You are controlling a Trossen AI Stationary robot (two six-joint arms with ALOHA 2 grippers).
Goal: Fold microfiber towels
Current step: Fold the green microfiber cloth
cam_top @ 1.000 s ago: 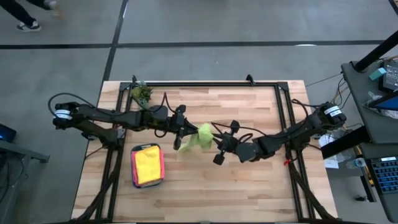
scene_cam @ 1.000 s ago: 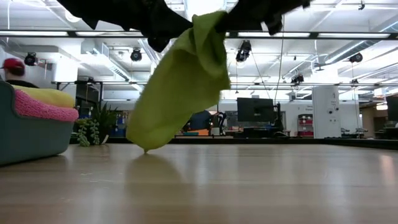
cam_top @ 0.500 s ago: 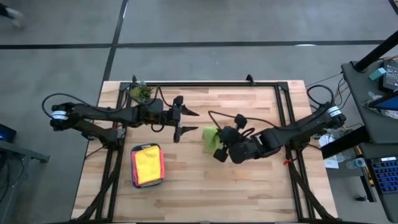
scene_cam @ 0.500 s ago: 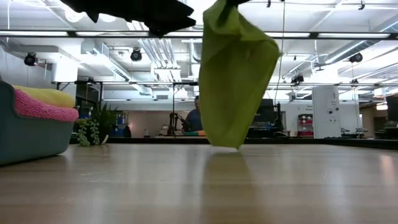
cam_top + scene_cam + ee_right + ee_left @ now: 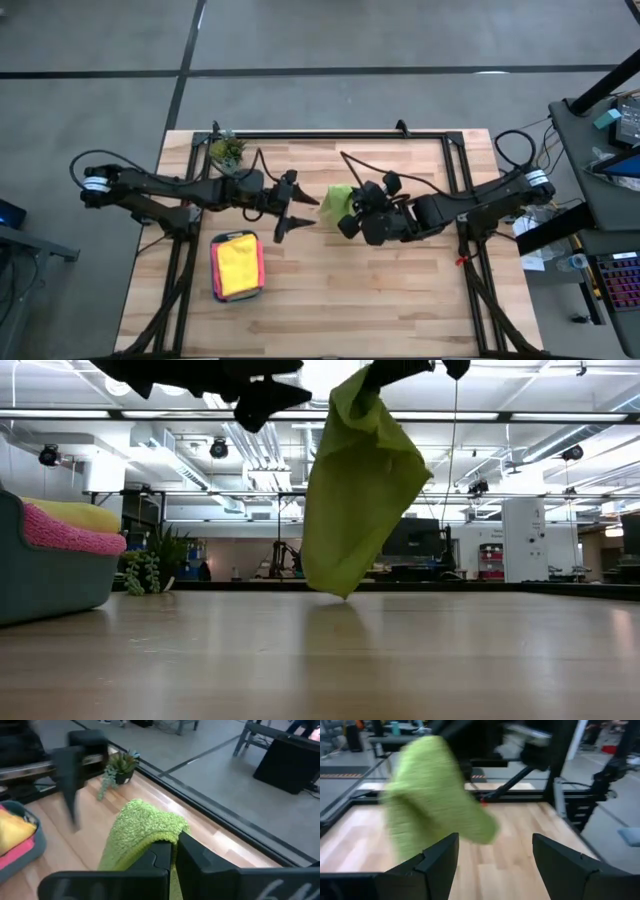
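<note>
Right end effector grips the lime green towel above the tabletop. Left end effector, fingers spread, faces it. Teal tray holds yellow towel.

My two arms are matte black, jointed tubes trailing looped black cables, each with a white band by its shoulder and flat black fingers.

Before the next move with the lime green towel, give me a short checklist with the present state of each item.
1. Right gripper shut on the lime green towel: ok.
2. Left gripper open and clear of the towel: ok.
3. Towel spread flat for folding: not ok; it hangs bunched from one grip above the table.
4. Towel's lower tip off the wood: cannot tell; the low view shows it at about the surface line.
5. Teal tray holding the yellow towel and pink towel lies aside from the hanging towel: ok.
</note>
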